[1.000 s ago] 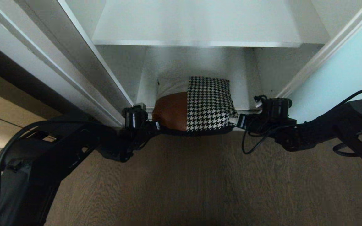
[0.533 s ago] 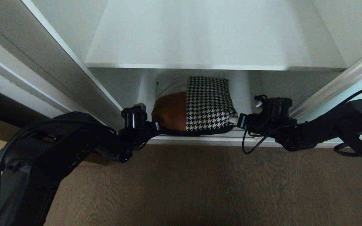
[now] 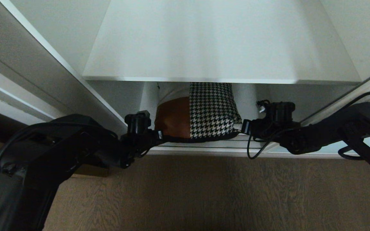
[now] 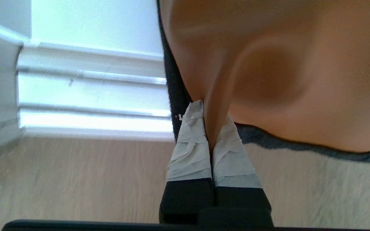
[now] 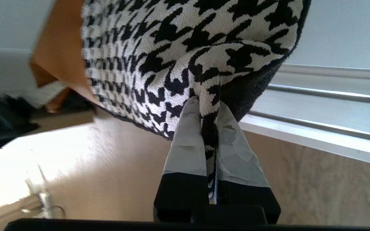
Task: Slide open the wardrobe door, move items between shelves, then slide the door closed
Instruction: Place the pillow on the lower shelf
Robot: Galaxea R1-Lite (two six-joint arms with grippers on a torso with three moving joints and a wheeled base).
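Cushion bag (image 3: 198, 112) is being held up at the front edge of the lower shelf (image 3: 204, 145), under the upper shelf (image 3: 220, 48); leather corner is being pinched by left hand (image 4: 209, 128), houndstooth corner by right hand (image 5: 209, 128).

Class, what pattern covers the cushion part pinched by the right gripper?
Black-and-white houndstooth, clearest in the right wrist view.
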